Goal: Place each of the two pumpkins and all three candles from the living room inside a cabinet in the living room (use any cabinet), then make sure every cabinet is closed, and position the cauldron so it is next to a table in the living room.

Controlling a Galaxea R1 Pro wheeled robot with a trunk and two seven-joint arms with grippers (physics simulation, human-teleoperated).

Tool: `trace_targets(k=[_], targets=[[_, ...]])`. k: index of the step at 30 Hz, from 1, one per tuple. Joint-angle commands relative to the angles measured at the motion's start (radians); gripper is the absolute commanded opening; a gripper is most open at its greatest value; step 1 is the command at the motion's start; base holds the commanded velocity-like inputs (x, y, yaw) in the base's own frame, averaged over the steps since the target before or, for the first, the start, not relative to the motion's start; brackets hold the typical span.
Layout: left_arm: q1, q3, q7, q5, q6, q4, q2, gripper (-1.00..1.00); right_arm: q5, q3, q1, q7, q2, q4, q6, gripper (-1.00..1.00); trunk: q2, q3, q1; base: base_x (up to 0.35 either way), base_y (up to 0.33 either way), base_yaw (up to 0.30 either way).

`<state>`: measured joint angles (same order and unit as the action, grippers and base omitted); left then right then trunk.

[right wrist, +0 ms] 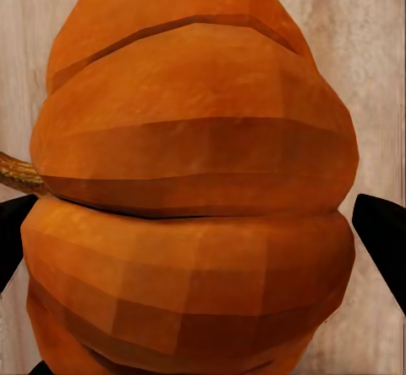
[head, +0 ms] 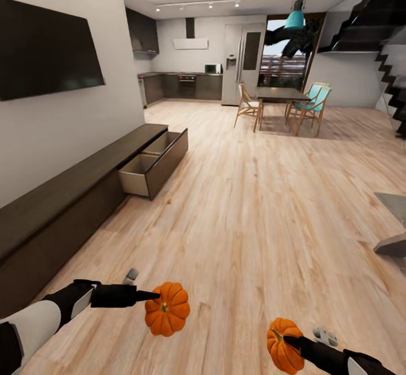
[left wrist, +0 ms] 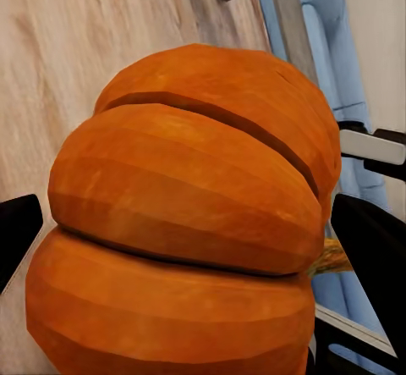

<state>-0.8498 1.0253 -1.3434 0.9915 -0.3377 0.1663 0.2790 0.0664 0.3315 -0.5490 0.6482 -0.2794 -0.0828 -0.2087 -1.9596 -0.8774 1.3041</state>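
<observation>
Running along the frame's left wall: the cabinet (head: 67, 194), two drawers (head: 155, 163) standing open. Gripping one pumpkin (head: 167, 309) at lower centre-left, held above the floor (head: 254, 206): the left gripper (head: 151, 296). Clamping the other pumpkin (head: 283, 345) at lower right: the right gripper (head: 287, 341).
</observation>
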Motion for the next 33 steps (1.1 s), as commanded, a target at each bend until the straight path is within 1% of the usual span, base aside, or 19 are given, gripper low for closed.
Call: trace_targets(k=[1, 17, 22, 25, 27, 29, 33], targets=[[0.000, -0.008, 0.001, 0.001, 0.000, 0.001, -0.001, -1.00, 0.003, 0.004, 0.000, 0.000, 0.000, 0.000, 0.000, -1.00, 0.000, 0.001, 0.000, 0.329, 0.000, -0.281], [0.000, -0.008, 0.001, 0.001, 0.000, 0.000, 0.000, -1.00, 0.001, 0.004, 0.000, -0.001, 0.000, 0.000, 0.001, -1.00, 0.000, 0.005, 0.000, 0.330, 0.000, -0.262], [-0.001, -0.008, 0.001, 0.001, 0.000, 0.000, 0.001, -1.00, -0.001, 0.004, 0.000, -0.002, 0.000, 0.000, 0.011, -1.00, 0.000, 0.006, 0.000, 0.330, 0.000, -0.061], [0.000, -0.008, 0.001, 0.001, 0.000, 0.001, 0.001, -1.00, -0.003, 0.004, 0.000, -0.002, -0.001, 0.003, 0.053, -1.00, 0.000, 0.006, 0.000, 0.330, 0.000, -0.006], [0.000, -0.008, 0.001, 0.001, 0.000, 0.001, 0.000, -1.00, -0.005, 0.004, 0.000, -0.001, -0.003, 0.022, 0.089, -1.00, 0.000, 0.006, 0.000, 0.330, 0.000, -0.001], [0.000, -0.008, 0.001, 0.001, 0.000, 0.001, -0.002, -1.00, -0.005, 0.004, 0.000, -0.001, -0.004, 0.027, 0.102, -1.00, 0.000, 0.006, 0.000, 0.330, 0.000, 0.000], [0.000, -0.008, 0.001, 0.001, 0.000, 0.001, -0.001, -1.00, -0.001, 0.004, 0.004, -0.001, -0.004, 0.027, 0.104, -1.00, 0.000, 0.006, 0.000, 0.330, 0.000, 0.000]])
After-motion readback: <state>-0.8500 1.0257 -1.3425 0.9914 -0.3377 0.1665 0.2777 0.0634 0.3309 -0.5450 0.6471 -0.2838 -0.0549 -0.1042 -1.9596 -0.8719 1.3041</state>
